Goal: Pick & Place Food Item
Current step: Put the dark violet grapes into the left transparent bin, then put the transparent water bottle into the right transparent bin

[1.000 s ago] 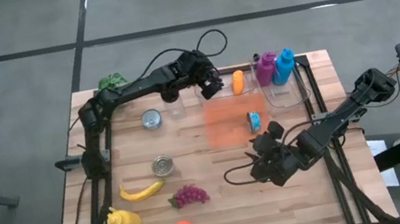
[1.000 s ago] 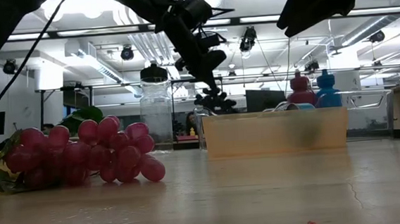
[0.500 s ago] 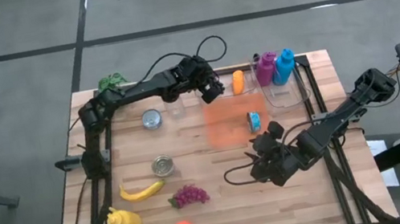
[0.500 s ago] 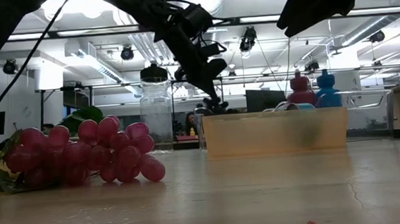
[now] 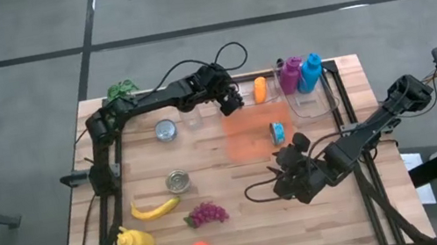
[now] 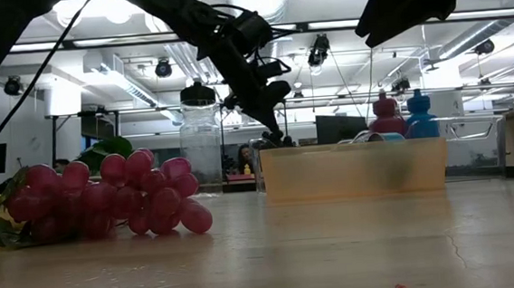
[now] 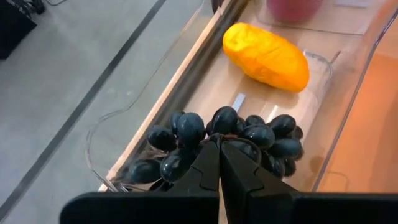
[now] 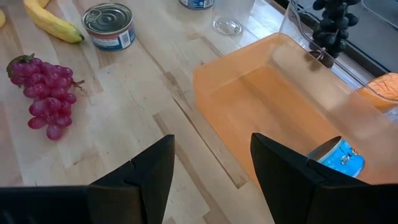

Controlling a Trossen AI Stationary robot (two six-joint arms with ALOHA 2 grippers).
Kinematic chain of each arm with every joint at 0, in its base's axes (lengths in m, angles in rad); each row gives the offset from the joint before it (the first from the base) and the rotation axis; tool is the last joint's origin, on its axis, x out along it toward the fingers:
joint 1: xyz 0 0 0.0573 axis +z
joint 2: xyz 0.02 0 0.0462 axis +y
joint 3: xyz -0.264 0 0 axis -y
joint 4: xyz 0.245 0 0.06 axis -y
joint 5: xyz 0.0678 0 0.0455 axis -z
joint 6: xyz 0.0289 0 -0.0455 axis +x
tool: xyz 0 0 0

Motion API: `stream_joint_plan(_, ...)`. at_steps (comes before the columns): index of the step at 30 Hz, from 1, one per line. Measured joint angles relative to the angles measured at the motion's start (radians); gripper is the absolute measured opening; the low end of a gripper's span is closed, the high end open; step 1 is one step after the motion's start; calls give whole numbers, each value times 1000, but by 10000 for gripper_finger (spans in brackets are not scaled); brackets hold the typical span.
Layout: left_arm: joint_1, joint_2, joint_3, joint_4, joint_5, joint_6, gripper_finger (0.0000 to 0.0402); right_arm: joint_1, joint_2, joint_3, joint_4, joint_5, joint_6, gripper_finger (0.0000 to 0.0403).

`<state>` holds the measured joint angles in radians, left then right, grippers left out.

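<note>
A bunch of dark grapes [image 7: 224, 140] hangs from my left gripper [image 7: 219, 144], which is shut on it at the far middle of the table [image 5: 235, 99]. The bunch is low inside a clear tray [image 7: 155, 93], next to a yellow-orange fruit [image 7: 266, 56]; I cannot tell whether it touches the tray's floor. In the right wrist view the dark grapes [image 8: 329, 23] show beyond the orange bin [image 8: 267, 106]. My right gripper [image 8: 211, 174] stands open above the wood, near the bin's front right [image 5: 293, 168]. My left gripper pinches the top of the dark grape bunch [image 7: 219, 134] between its two fingertips. The fingers slant down from the table's left. The grapes spread out below and around the fingertips, which hide the stem.
The orange bin holds a blue can [image 5: 278, 133]. A clear bin with a purple and a blue bottle [image 5: 300, 75] stands at the far right. Two cans [image 5: 177, 181], a banana [image 5: 155, 209], red grapes [image 5: 205, 214], a mustard bottle [image 5: 134, 242] and a clear jar [image 6: 201, 134] occupy the left half.
My left gripper has sunk with the dark grapes into the clear tray beside the yellow-orange fruit, staying shut. In the low view its fingertips have dropped to just above the orange bin's rim.
</note>
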<state>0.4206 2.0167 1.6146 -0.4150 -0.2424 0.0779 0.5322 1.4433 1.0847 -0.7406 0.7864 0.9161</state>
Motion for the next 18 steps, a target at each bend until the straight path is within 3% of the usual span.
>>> stream_joint_plan(7, 0, 0, 0, 3, 0, -1, 13, 0, 0, 1, 0, 0, 0, 206)
stream_joint_plan(18, 0, 0, 1, 4, 0, -1, 100, 0, 0, 1, -1, 0, 0, 206)
